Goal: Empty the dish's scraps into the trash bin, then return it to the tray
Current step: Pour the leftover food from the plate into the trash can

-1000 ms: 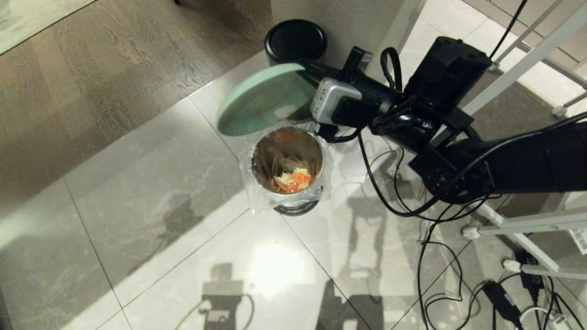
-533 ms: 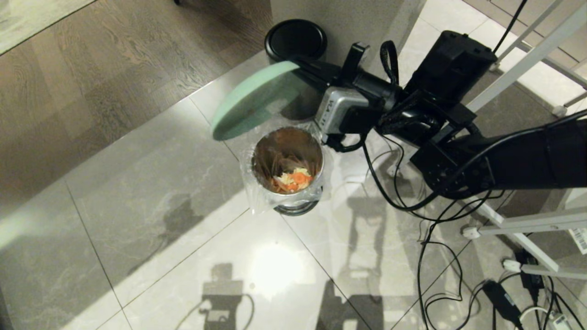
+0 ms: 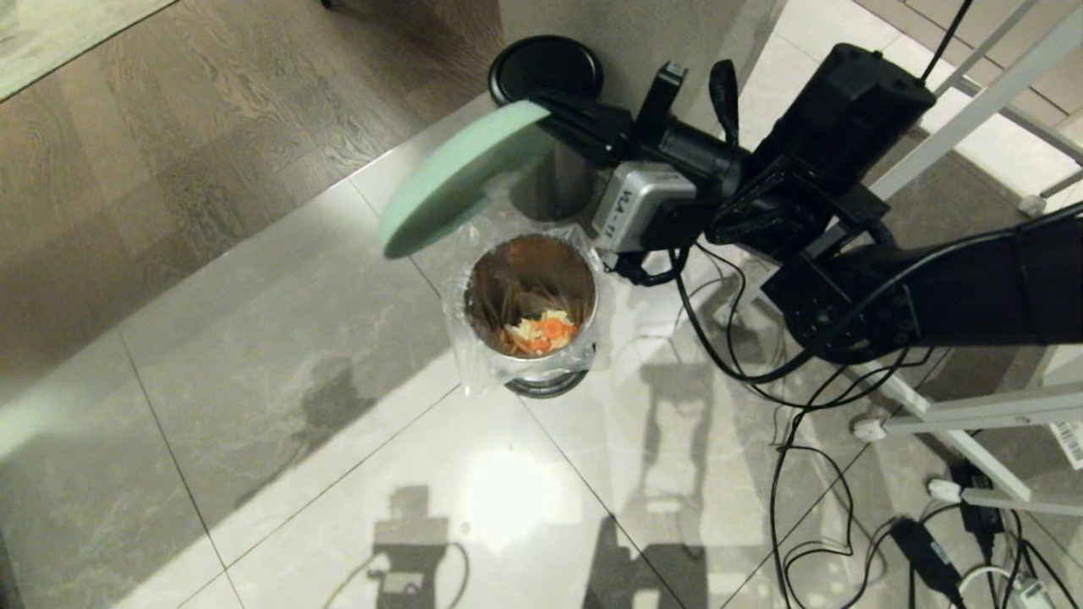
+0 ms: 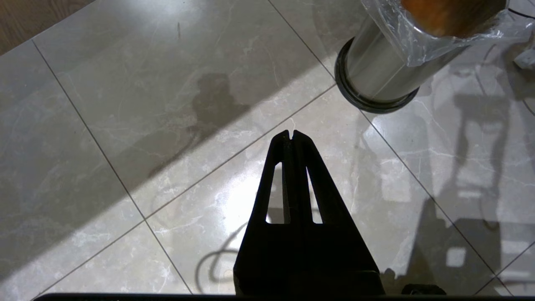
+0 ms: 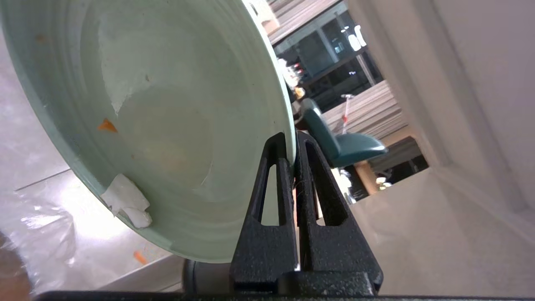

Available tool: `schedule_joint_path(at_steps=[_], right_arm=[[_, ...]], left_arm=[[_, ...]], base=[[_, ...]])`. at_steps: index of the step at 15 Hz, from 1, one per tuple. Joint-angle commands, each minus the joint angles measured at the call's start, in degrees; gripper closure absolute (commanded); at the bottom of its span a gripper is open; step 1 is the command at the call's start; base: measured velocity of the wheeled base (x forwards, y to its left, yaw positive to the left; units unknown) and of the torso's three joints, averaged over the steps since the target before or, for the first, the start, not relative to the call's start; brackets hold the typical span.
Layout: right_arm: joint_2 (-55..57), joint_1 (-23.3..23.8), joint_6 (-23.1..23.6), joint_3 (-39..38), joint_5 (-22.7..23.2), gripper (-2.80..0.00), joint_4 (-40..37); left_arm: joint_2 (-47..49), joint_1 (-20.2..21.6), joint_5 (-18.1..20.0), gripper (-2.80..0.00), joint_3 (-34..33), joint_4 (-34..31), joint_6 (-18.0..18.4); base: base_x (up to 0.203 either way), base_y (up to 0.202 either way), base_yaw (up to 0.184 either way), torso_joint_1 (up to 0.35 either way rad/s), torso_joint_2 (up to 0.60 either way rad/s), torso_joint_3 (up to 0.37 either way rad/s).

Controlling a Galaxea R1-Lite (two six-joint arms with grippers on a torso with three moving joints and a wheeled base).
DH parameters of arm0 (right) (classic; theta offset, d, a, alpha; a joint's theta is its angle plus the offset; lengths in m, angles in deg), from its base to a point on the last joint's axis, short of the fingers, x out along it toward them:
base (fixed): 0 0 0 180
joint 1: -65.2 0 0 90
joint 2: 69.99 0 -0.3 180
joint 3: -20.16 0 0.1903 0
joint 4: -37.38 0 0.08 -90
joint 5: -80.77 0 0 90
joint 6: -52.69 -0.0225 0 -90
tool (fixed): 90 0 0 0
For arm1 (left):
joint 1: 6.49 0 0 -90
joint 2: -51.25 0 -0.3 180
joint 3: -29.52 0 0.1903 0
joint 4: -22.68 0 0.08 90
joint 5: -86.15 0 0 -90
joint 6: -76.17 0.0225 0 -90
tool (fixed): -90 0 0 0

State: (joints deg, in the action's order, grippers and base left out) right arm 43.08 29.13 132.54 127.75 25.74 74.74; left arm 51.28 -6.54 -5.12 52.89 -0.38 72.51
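So the right gripper is clamped on the dish rim, tilted above the trash bin, scraps inside. Grey wrist box reads "VLA-11", I think. Left gripper pinched together near the bin.

Dim warm light, glare on floor tiles

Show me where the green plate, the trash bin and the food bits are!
plate (image 3: 457, 182): head view, its underside.
trash bin (image 3: 541, 370): head view, steel wall near the rim.
food bits (image 3: 540, 331): head view, the pile inside the bin.
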Motion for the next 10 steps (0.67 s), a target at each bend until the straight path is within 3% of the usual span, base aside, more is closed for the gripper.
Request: schedule_joint_path(at_steps=[1,10], right_arm=[[0.0,-0.1,0.5,0.0,0.4,0.0,0.9],[0.0,-0.4,0.5,-0.2,6.1,0.0,1.6]], left_arm=[[0.1,0.0,-0.1,0.0,0.0,0.0,0.0],[0.1,0.0,-0.1,0.0,0.0,0.0,0.0]], base=[[0.0,0.0,0.0,0.0,0.0,0.0],[0.0,0.0,0.0,0.0,0.0,0.0]])
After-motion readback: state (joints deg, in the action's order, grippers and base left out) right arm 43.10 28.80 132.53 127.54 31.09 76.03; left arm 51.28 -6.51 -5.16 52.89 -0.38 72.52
